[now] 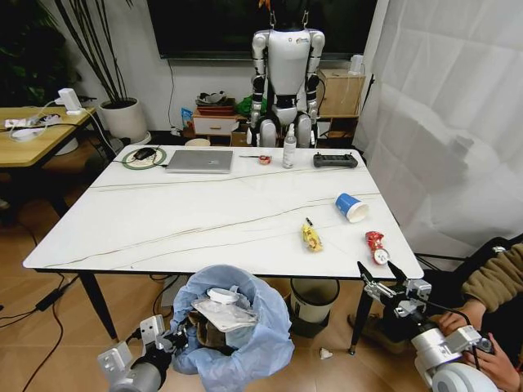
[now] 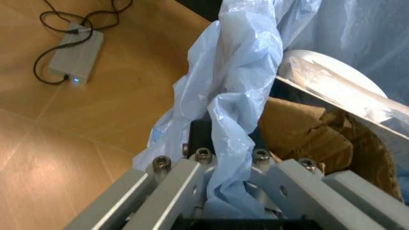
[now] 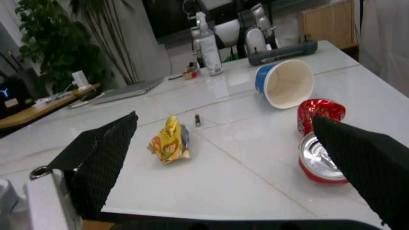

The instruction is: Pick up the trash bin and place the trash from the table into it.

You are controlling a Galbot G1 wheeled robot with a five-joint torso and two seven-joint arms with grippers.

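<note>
I'm seeing a closed silver laptop (image 1: 199,161) lying at the far edge, with a green cable coil (image 1: 144,158) ringing a dark mouse just beside it. A clear spray bottle (image 1: 289,147) is standing upright further along, a small red item (image 1: 265,159) sitting between it and the laptop. A black handheld controller (image 1: 335,160) is lying near the far corner. A white humanoid robot (image 1: 286,77) is hanging behind, next to a cardboard box (image 1: 341,91). A potted plant (image 1: 124,116) is sitting by the wooden desk (image 1: 37,135). A grey power brick (image 2: 76,58) is glowing on the floor.
</note>
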